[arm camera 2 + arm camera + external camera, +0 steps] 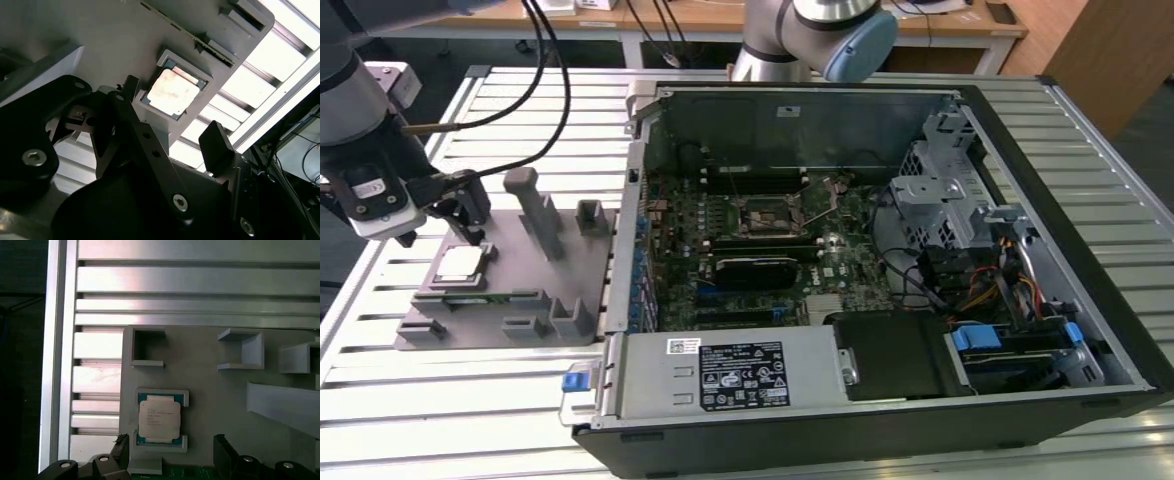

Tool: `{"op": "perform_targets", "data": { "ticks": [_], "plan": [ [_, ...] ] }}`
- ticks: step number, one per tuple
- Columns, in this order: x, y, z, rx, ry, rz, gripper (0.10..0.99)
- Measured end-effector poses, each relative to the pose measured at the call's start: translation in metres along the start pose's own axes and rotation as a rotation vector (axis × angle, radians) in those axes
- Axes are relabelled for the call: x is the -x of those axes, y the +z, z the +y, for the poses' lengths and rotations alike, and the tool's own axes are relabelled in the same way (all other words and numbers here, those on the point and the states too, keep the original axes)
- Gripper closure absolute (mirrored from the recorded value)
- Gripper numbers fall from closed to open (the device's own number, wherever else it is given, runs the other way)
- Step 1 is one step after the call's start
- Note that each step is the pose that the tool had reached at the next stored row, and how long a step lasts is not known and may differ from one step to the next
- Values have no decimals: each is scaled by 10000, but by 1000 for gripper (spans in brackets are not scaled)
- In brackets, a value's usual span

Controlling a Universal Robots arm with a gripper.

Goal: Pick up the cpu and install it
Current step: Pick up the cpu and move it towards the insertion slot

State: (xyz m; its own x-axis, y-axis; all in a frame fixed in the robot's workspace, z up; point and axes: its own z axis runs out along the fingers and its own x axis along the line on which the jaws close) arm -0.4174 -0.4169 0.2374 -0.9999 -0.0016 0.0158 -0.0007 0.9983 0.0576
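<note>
The cpu [460, 265] is a small silvery square chip lying flat in a framed pocket of the grey fixture plate [494, 300], at the exterior view's left. In both wrist views the cpu [172, 92] [159, 420] sits just beyond my fingertips. My gripper [464, 225] [172, 120] [172, 447] hangs close above the chip, open, with nothing between its black fingers [222, 450]. The motherboard socket [767, 213], its metal frame raised, lies inside the open computer case [1067, 180] to the exterior view's right.
Grey upright blocks and a tall post [534, 210] stand on the fixture plate beside the chip. Cables [520, 100] run from my arm across the slatted aluminium table [440, 400]. My arm's base [814, 35] stands behind the case.
</note>
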Motion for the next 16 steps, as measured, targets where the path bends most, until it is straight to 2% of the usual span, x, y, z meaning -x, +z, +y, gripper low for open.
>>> {"op": "perform_targets", "data": {
  "ticks": [16],
  "plan": [
    [-17,190,12,0,-1,-1,325]
  ]
}}
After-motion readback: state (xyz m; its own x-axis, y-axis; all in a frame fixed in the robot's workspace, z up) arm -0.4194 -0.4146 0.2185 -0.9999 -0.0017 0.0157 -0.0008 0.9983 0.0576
